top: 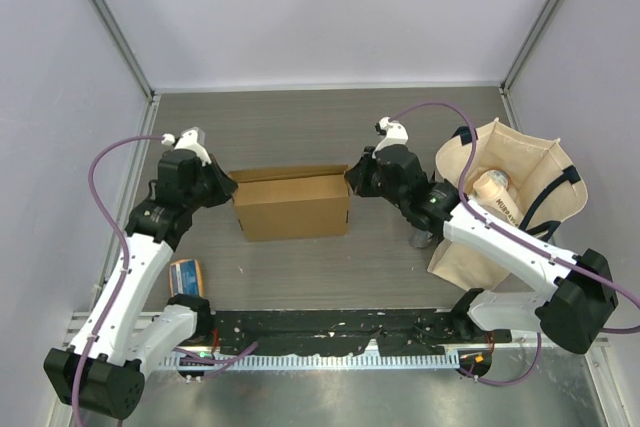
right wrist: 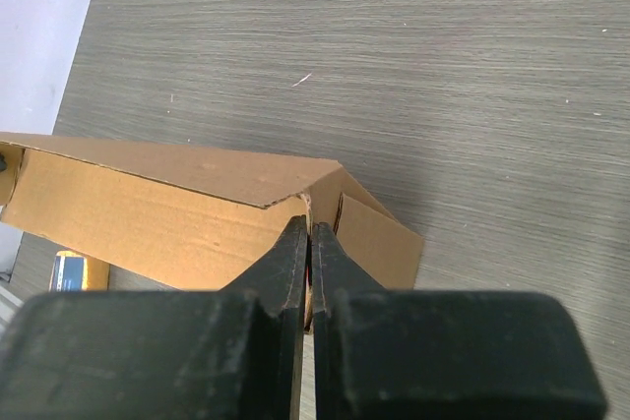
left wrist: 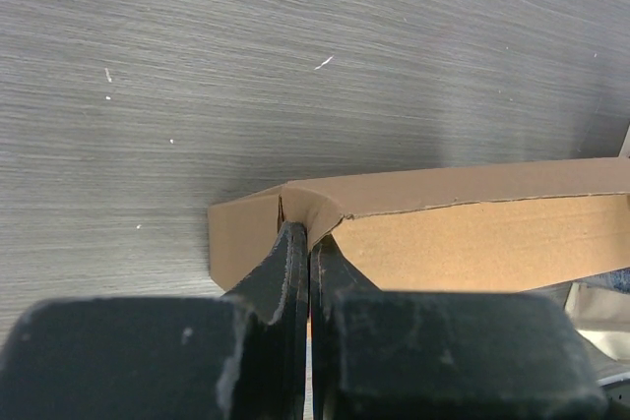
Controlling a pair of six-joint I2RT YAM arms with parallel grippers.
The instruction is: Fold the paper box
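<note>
Grey wood-grain table [top: 300,277] bears the plain brown corrugated cardboard box [top: 292,209] at its middle. Left gripper [top: 228,187] and right gripper [top: 352,179] each clamp an end flap. This is seemingly the end-folding step, and next both flaps need tucking inward together.

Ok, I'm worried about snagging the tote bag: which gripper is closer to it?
Right. The right gripper pinches the cardboard box's right end, beside the tote bag; the left gripper pinches the box's left end, farther away.

Grey wood-grain table [top: 330,117] carries paper box [top: 292,209], cloth tote bag [top: 525,157], small packet [top: 186,275]
</note>
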